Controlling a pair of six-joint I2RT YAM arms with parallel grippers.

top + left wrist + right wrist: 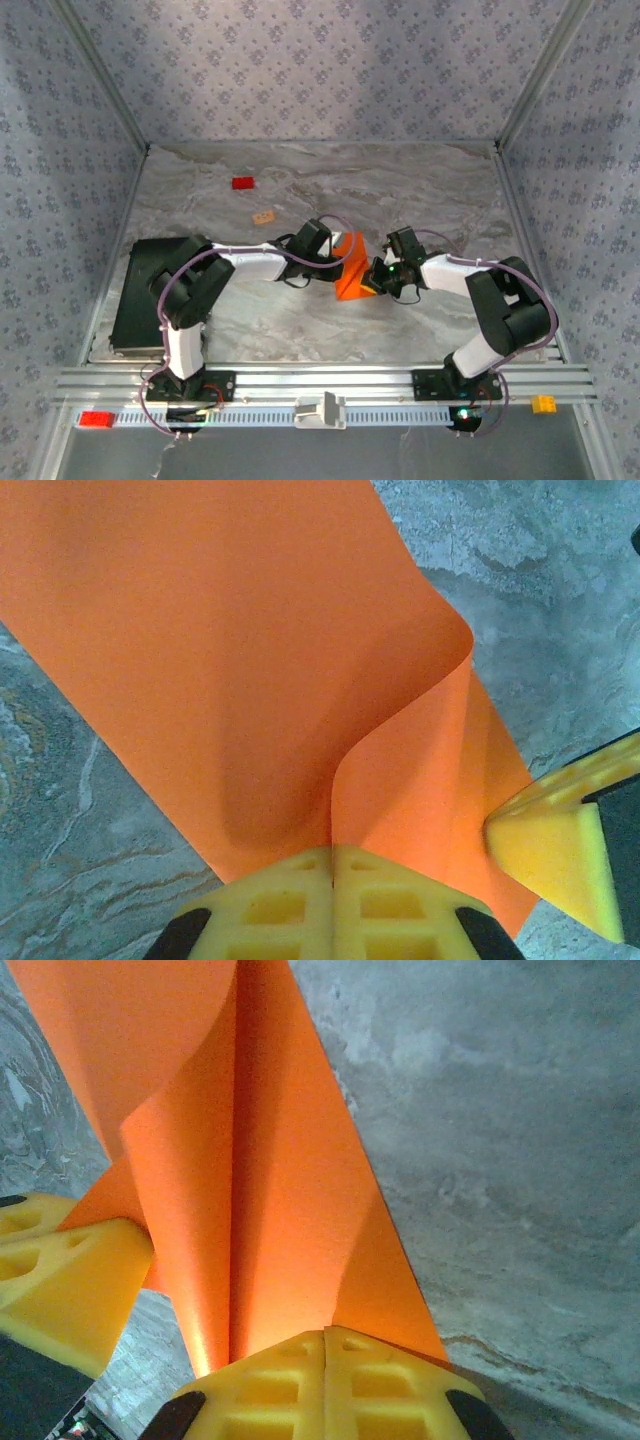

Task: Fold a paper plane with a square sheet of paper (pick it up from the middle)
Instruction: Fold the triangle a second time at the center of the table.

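Pinching the square sheet of paper (351, 275) from opposite sides, the two arms meet over the middle of the grey marbled table (430, 190). The left gripper (332, 852) has its yellow pads pressed together on an edge of the orange sheet. In the left wrist view the paper spreads away from the pads as a broad sheet, with one flap curling over in a soft, rounded bend rather than a sharp crease. The right gripper (325, 1335) is likewise clamped tight on the paper, and from its pads a narrow valley runs up between two orange faces. Each wrist view also catches a yellow finger of the other gripper just beside the sheet, so the two grips sit close together. From above, the paper reads as a small orange wedge between the two grippers. Whether any of it touches the table cannot be told. A small red block (243, 183) and a small tan block (264, 216) lie well apart from it, farther back on the left. A black box (140, 300) sits by the left arm.
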